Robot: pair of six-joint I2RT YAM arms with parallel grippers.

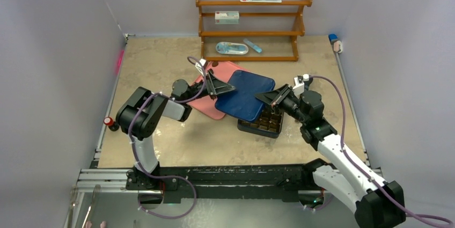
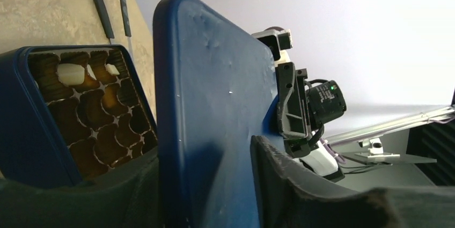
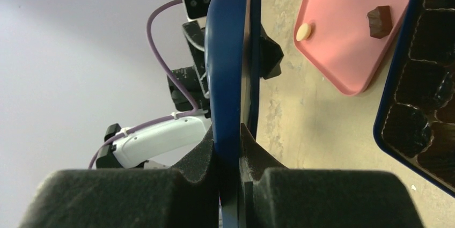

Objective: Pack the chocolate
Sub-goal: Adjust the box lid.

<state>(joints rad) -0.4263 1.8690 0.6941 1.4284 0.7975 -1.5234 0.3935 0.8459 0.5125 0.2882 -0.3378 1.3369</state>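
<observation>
A blue lid [image 1: 244,95] hangs tilted over the dark gridded box [image 1: 261,126], held at its right corner. My left gripper [image 1: 217,86] is half open, closing on its left edge, with the lid [image 2: 209,94] standing between the fingers [image 2: 206,153]. My right gripper [image 1: 271,99] is shut on the right corner, pads pressed on both faces of the lid [image 3: 229,137]. Cream-white chocolate [image 2: 71,74] lies in the box's far cells. A cream piece [image 3: 303,31] and a dark piece [image 3: 379,21] sit on the pink tray [image 3: 343,56]. The lid hides most of the box in the top view.
The pink tray [image 1: 206,104] lies partly under the lid's left side. A wooden shelf [image 1: 252,21] with small packages stands at the back wall. A small dark bottle with a red cap [image 1: 109,122] sits at the table's left edge. White walls enclose the table on three sides.
</observation>
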